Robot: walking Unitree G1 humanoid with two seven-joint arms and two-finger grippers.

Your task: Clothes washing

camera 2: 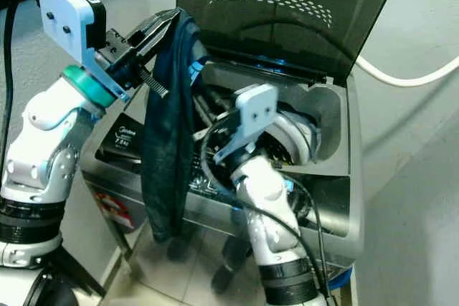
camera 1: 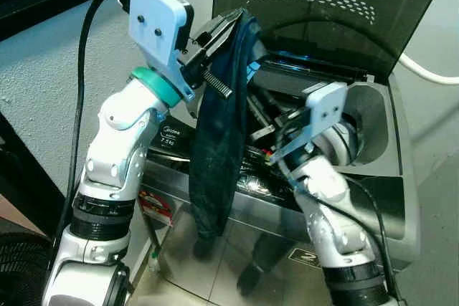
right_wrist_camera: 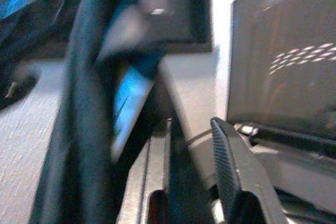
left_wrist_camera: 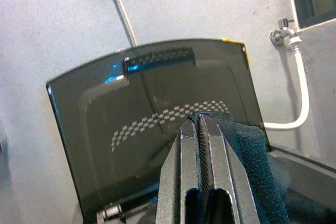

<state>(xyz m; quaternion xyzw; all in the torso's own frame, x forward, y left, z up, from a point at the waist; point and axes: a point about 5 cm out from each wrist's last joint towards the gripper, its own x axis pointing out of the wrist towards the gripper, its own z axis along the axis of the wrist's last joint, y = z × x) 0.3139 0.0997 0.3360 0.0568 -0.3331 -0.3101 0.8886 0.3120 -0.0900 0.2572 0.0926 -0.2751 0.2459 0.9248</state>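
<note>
A long dark blue garment point(camera 1: 215, 155) hangs from my left gripper point(camera 1: 231, 25), which is shut on its top edge, raised above the front left corner of the open top-loading washing machine point(camera 1: 376, 177). The cloth drapes down past the machine's front panel. In the left wrist view the pressed-together fingers point(left_wrist_camera: 207, 145) pinch the cloth point(left_wrist_camera: 252, 156) in front of the raised dark lid point(left_wrist_camera: 147, 124). My right gripper point(camera 1: 267, 125) reaches over the machine's opening just behind the hanging cloth, open, with part of the dark cloth between its fingers point(right_wrist_camera: 231, 177).
The smoked lid point(camera 1: 323, 5) stands upright at the back. A white hose point(camera 2: 401, 80) runs along the wall to a tap point(left_wrist_camera: 283, 30). A black cable point(camera 1: 79, 69) hangs by my left arm. The wall is close on the left.
</note>
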